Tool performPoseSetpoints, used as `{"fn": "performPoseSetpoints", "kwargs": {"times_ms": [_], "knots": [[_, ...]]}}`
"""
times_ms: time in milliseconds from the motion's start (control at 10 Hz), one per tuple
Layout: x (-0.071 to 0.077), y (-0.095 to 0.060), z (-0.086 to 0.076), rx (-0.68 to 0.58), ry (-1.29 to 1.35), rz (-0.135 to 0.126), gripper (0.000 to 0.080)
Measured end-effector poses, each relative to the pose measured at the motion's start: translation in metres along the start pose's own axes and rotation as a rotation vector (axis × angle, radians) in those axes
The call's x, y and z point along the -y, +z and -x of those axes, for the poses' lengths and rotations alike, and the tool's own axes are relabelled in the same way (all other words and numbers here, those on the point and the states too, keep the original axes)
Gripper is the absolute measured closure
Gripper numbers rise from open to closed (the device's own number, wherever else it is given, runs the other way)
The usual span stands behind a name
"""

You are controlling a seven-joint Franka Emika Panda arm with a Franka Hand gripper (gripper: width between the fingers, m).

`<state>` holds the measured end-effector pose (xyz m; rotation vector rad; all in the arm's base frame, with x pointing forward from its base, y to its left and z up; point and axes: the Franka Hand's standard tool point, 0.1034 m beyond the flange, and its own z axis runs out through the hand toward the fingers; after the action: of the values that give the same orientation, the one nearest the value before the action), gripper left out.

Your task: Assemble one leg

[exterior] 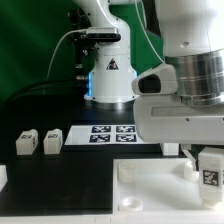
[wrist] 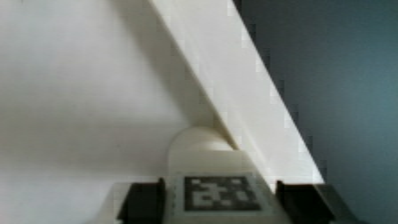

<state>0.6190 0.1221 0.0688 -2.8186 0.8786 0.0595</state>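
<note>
My gripper [exterior: 204, 163] is shut on a leg [exterior: 209, 177], a small white block with a black-and-white tag facing the camera. It holds the leg upright over the right part of the large white square piece [exterior: 150, 188]. In the wrist view the leg [wrist: 217, 185] sits between the two dark fingers [wrist: 143, 202] of the gripper [wrist: 221, 203], with the white piece's flat top [wrist: 89, 110] and its raised edge [wrist: 222, 70] beyond. I cannot tell whether the leg touches the piece. Two more legs [exterior: 25, 142] [exterior: 52, 142] lie on the dark table at the exterior view's left.
The marker board [exterior: 110, 133] lies flat behind the large piece, in front of the robot base [exterior: 108, 75]. Round sockets [exterior: 126, 170] show on the piece's left side. A white part [exterior: 3, 177] is cut off at the left edge. The arm's wrist [exterior: 190, 85] fills the upper right.
</note>
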Motion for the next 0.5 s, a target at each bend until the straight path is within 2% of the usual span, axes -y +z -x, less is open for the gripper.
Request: {"fn": "performPoseSetpoints", "kwargs": {"times_ms": [500], "knots": [[0.0101, -0.0047, -0.0047, 0.091, 0.882, -0.102, 0.0505]]}}
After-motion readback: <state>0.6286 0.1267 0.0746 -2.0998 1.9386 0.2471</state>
